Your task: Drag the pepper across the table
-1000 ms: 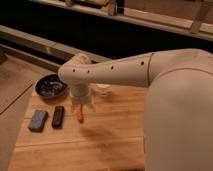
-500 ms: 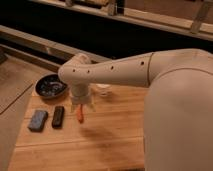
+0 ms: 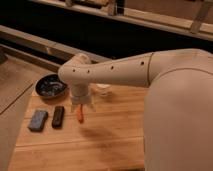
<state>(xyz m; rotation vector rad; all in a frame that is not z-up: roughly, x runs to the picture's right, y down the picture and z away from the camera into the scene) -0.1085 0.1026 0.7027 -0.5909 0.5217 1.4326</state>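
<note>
The background is a dim room: long pale beams run slantwise across a dark backdrop, and a tan floor shows at the left. In front of them stands the light bamboo-wood table (image 3: 117, 137), roughly square, its smooth top crossed by faint plank seams.

A thick, smooth, off-white robot arm (image 3: 125, 72) with a row of small dark holes reaches in from the right over the tabletop and bends down at a rounded joint. Below that joint hangs the pale two-finger gripper (image 3: 83, 107), pointing straight down over the left half of the table. The small, slender orange-red pepper (image 3: 81, 117) lies on the wood under the gripper, pointing toward the camera, a soft shadow beside it. The gripper is open, not closed on the pepper, but just how wide it stands cannot be told.

To the left lies a matte black rectangular block (image 3: 58, 116), and just beyond it a blue-grey, softer-edged rectangular pad (image 3: 38, 120). Behind them, near the table's far left corner, sits a round dark bowl (image 3: 50, 86) with something glinting inside. A small whitish object (image 3: 103, 90) shows behind the arm.
</note>
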